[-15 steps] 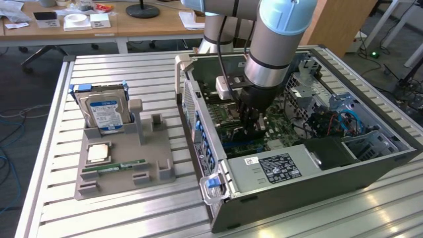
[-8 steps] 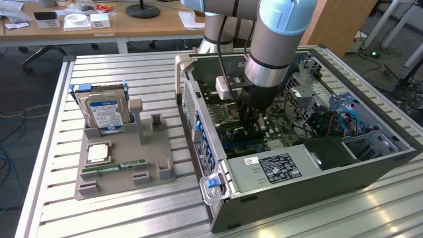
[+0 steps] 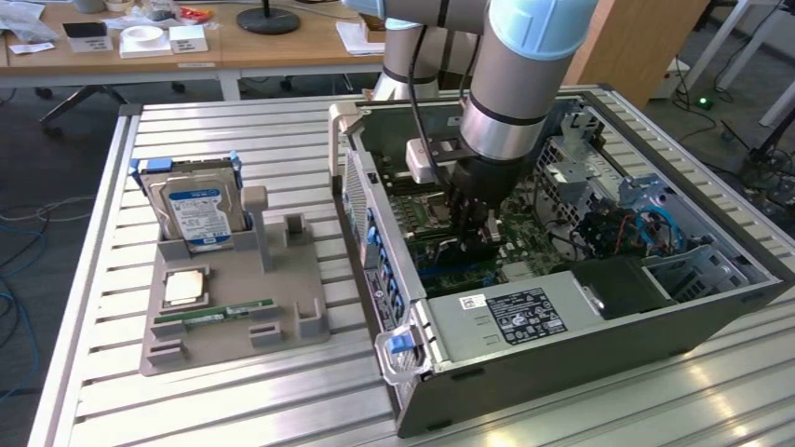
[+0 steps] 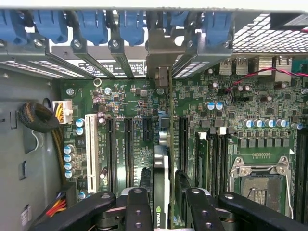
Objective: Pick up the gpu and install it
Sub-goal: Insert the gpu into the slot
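Inside case (image 3: 695, 317), on motherboard (image 4: 130, 103): gpu (image 4: 163, 159) on edge, bracket toward rear slots, between gripper (image 4: 163, 204) fingers, grip unclear.

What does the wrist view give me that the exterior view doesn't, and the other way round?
Wrist only: the gpu edge-on between the end effector fingers, standing in line with the motherboard's slots; its bracket at the rear openings.
Exterior only: the gray tray beside the case, with hard drive, CPU and RAM stick.
Both: the motherboard inside the open case.
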You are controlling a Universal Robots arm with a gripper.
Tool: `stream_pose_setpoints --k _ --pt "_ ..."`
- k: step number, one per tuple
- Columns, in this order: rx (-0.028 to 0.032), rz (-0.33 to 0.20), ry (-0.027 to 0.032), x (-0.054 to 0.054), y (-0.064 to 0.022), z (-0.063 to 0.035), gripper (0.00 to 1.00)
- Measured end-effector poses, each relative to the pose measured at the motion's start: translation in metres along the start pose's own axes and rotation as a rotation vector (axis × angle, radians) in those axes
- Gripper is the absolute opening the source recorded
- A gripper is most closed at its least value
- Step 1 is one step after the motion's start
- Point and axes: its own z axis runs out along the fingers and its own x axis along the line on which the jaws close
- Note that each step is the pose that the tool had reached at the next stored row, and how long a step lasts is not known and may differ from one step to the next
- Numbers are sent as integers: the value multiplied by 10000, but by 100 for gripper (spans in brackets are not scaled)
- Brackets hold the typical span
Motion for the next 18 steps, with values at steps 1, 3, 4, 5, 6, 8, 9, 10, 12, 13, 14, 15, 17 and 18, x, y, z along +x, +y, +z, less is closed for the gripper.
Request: stream_pose_setpoints --k 1,3,4,5,6,8,9,10,12,13,14,15,17,18 --pt "1 1 -1 0 0 0 34" --pt "1 0 -1 0 0 0 34" --pt "0 0 1 0 0 -1 34" --pt "0 0 1 0 0 -1 34" --pt "-1 0 1 0 0 -1 34" --pt "-1 0 1 -1 0 -2 34" --pt "-2 -2 3 -3 -1 -2 34" --pt "-1 -2 3 -4 -1 -2 34" --pt "0 0 1 -5 0 -1 34" --pt "-1 0 1 -5 0 -1 34" --pt "0 0 1 -6 0 -1 34" --pt "0 0 0 -8 0 -1 34" --pt "0 0 1 -8 0 -1 34" --pt "0 0 1 -8 0 -1 34"
